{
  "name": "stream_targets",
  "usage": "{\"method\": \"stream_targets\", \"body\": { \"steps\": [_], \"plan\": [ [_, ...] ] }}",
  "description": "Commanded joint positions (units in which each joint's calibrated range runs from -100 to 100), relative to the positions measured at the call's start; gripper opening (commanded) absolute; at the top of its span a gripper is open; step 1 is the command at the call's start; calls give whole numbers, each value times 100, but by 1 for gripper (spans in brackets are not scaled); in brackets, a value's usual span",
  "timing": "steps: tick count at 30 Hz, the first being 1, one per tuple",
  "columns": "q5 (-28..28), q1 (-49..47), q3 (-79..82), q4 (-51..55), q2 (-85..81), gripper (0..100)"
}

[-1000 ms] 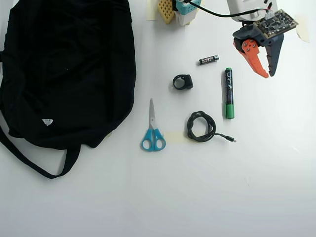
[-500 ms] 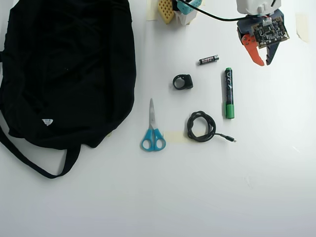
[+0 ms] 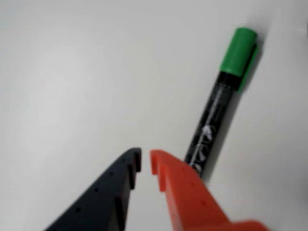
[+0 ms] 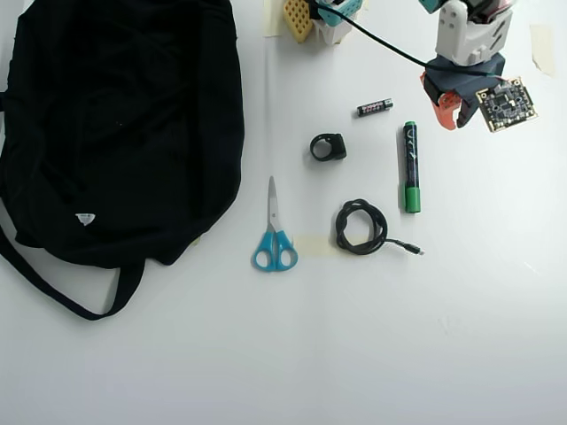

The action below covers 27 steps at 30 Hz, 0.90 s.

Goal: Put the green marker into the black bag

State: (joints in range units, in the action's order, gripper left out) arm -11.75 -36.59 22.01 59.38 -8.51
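I have the gripper (image 4: 454, 119) nearly closed, empty, at 1 o'clock from the marker (image 4: 410, 166). I should open wide, straddle mid-barrel, then carry to the bag (image 4: 115, 124) at 9 o'clock.

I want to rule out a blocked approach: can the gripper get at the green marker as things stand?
Probably yes. The green marker lies alone on bare table, apart from the battery and cable; the gripper sits near its uncapped end, fingers nearly closed.

overhead top-down; wrist cam close, low
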Motion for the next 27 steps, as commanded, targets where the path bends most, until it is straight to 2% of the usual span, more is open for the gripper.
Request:
{"method": "stream_targets", "body": {
  "steps": [1,7,12,15,27],
  "plan": [
    [31,91,-296,5,96,2],
    [-11,233,-189,48,353,4],
    [26,301,-18,48,353,17],
    [26,263,27,48,353,22],
    [5,233,18,-55,726,29]
  ]
}}
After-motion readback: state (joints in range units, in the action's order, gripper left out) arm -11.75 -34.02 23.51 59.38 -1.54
